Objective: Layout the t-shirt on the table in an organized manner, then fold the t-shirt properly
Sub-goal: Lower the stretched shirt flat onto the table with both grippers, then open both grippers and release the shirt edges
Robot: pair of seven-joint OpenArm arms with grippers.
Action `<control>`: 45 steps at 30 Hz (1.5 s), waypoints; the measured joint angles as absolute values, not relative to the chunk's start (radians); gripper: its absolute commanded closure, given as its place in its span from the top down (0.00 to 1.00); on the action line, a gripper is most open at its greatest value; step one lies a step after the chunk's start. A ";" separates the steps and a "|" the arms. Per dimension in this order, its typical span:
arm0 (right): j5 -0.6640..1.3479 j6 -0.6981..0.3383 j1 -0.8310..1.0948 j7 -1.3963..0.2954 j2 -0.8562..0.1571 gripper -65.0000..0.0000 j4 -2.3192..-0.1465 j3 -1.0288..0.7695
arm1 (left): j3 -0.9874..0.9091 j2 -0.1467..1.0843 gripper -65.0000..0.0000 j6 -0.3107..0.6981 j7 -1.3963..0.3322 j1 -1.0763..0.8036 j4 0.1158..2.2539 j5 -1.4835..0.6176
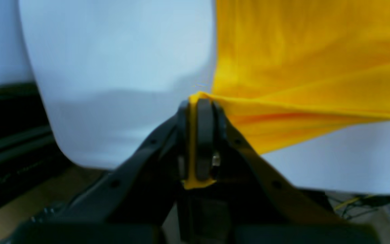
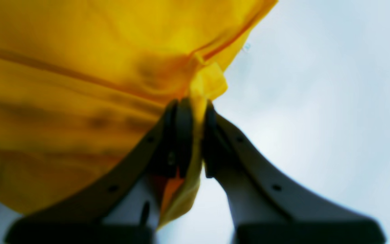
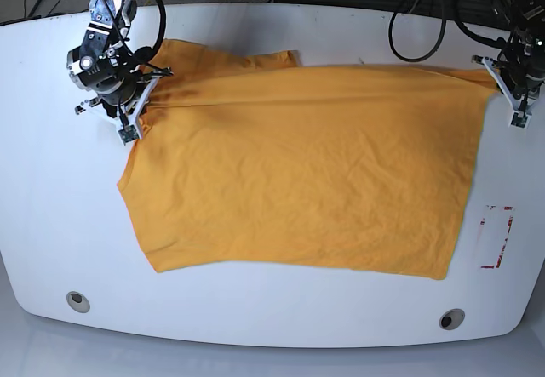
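Observation:
The orange-yellow t-shirt lies spread over the white table, with its far edge pulled taut between both arms. My left gripper, on the right of the base view, is shut on the shirt's far right corner; the left wrist view shows cloth pinched between the closed fingers of this gripper. My right gripper, on the left of the base view, is shut on the shirt's far left edge near a sleeve; the right wrist view shows cloth clamped in this gripper.
Two grey grommet holes sit near the table's front edge. A red-outlined rectangle is marked on the table right of the shirt. Black cables hang at the back behind the table edge.

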State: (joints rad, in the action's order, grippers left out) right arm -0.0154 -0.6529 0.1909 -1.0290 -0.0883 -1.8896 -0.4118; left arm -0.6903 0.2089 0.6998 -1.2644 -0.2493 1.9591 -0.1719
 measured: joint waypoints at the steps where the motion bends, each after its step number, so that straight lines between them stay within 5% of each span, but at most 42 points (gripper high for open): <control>1: -0.020 -0.649 0.193 -1.029 -0.084 0.30 -1.890 -0.412 | -0.691 0.209 0.02 0.700 -1.261 -0.254 1.959 -0.170; 5: -0.028 -0.644 0.207 -1.033 -0.072 0.50 -1.890 -0.412 | -0.691 0.209 0.03 0.700 -1.254 -0.266 1.959 -0.158; 8: -0.033 -0.644 0.218 -1.033 -0.068 0.60 -1.896 -0.413 | -0.691 0.211 0.14 0.700 -1.252 -0.275 1.959 -0.154; 18: -0.020 -0.647 0.247 -1.030 -0.027 0.62 -1.949 -0.429 | -0.691 0.212 0.57 0.700 -1.252 -0.274 1.959 -0.149; 45: -0.027 -0.658 0.247 -1.048 0.054 0.62 -1.981 -0.521 | -0.732 0.215 0.57 0.698 -1.255 -0.201 1.958 -0.143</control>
State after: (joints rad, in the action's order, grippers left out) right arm -0.0269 -0.6582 0.2474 -1.0481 0.0536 -1.9812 -0.5213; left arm -0.7322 0.2146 0.6979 -1.2549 -0.2012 1.9575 -0.1429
